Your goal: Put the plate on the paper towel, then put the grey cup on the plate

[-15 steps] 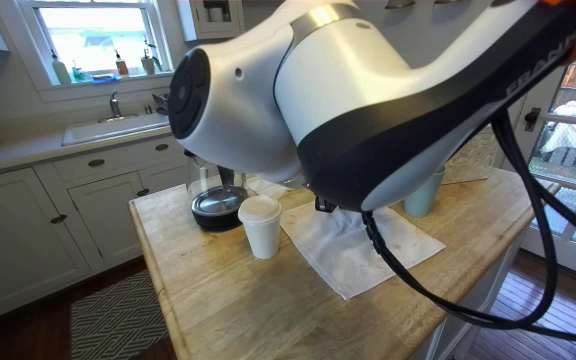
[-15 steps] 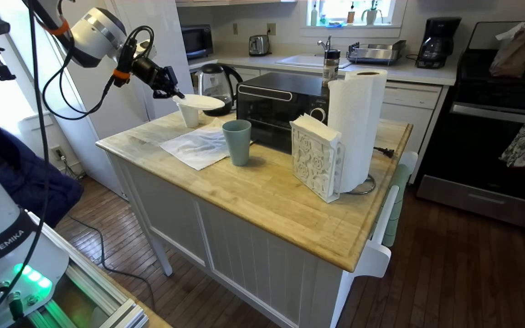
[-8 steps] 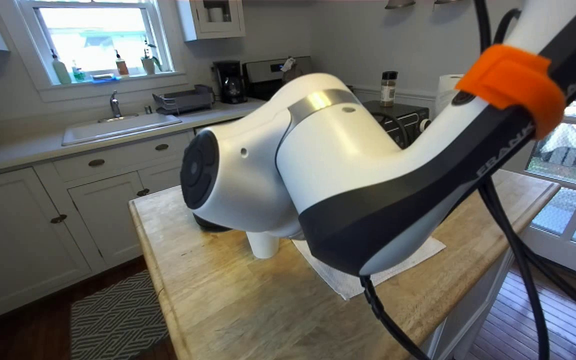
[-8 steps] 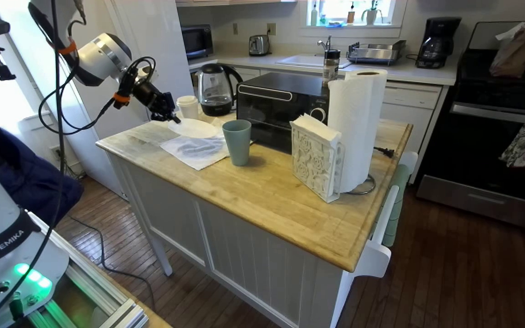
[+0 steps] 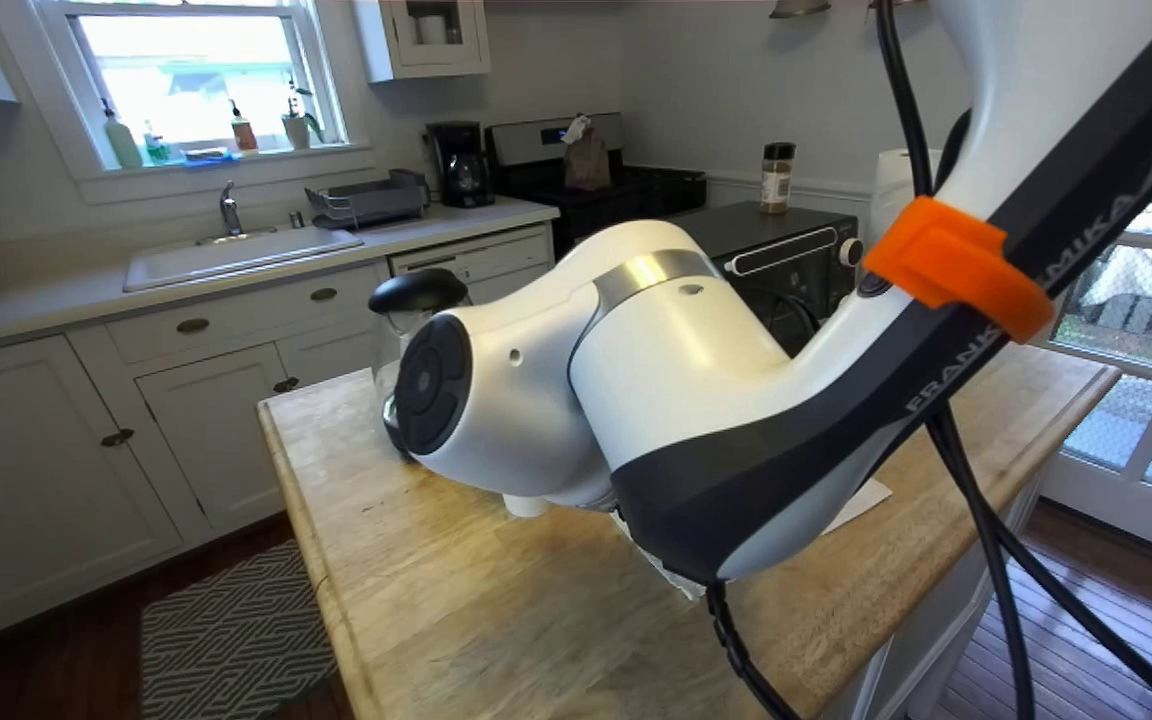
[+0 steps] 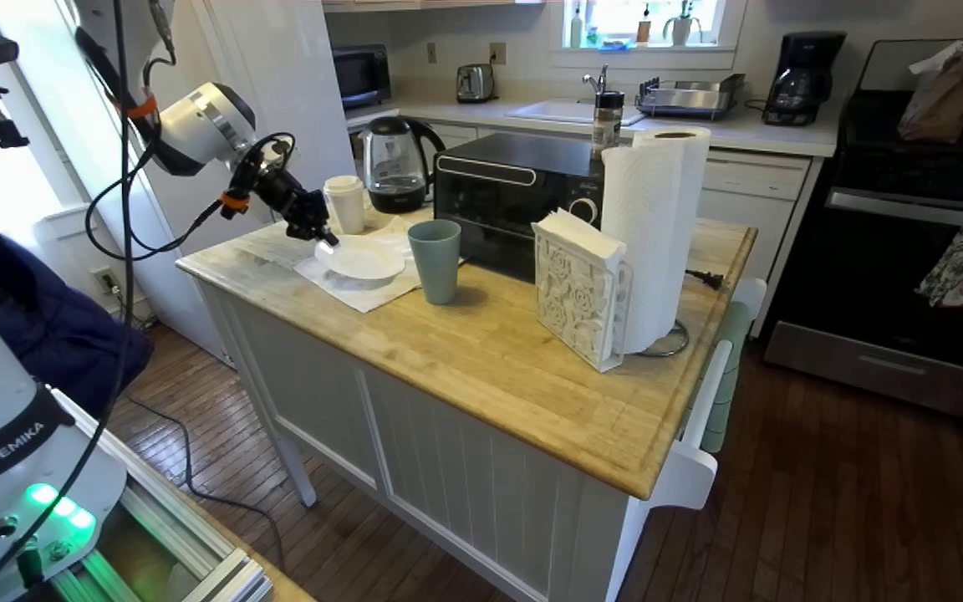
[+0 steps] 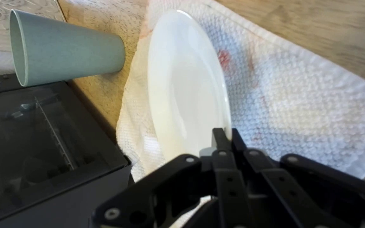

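The white plate (image 6: 362,258) is over the paper towel (image 6: 369,297) on the wooden island. My gripper (image 6: 331,237) is shut on the plate's rim. In the wrist view the fingertips (image 7: 230,134) pinch the near edge of the plate (image 7: 188,88), and the towel (image 7: 296,104) spreads under it. I cannot tell whether the plate touches the towel. The grey-green cup (image 6: 436,263) stands upright beside the towel, apart from the plate; it also shows in the wrist view (image 7: 71,50). In an exterior view the arm hides the plate, gripper and grey cup, and only towel edges (image 5: 861,503) show.
A white lidded paper cup (image 6: 344,205) and a glass kettle (image 6: 398,167) stand behind the plate. A black toaster oven (image 6: 515,201) is close behind the grey cup. A napkin holder (image 6: 579,288) and an upright paper roll (image 6: 653,242) stand farther right.
My gripper has lowered with the plate, from in front of the white cup's upper part down to over the towel. The grip on the rim looks unchanged. The grey cup has not moved.
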Robot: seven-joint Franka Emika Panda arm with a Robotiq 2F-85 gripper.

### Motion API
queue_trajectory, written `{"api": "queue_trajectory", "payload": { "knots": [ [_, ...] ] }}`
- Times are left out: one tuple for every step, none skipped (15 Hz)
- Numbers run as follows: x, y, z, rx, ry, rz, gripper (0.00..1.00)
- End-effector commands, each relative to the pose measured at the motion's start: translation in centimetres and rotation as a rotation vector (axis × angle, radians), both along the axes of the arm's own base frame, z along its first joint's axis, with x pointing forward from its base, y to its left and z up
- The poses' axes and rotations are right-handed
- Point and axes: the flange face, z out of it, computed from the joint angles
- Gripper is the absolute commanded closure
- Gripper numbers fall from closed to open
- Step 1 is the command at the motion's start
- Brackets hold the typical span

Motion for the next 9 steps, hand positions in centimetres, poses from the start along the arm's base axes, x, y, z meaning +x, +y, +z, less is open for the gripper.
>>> {"api": "queue_trajectory", "payload": {
  "knots": [
    [0.8, 0.1, 0.6, -0.012, -0.046, -0.006, 0.99],
    [0.9, 0.2, 0.5, -0.011, -0.051, -0.004, 0.99],
    [1.1, 0.3, 0.3, -0.012, -0.058, 0.000, 0.99],
    [1.1, 0.4, 0.2, -0.015, -0.063, 0.003, 0.99],
    [1.2, 0.5, 0.1, -0.018, -0.068, 0.007, 0.99],
    [1.3, 0.7, -0.1, -0.026, -0.074, 0.012, 0.99],
    [1.3, 0.7, -0.2, -0.031, -0.075, 0.015, 0.99],
    [1.4, 0.8, -0.3, -0.036, -0.079, 0.017, 0.99],
    [1.5, 0.8, -0.4, -0.040, -0.079, 0.018, 0.99]
  ]
}}
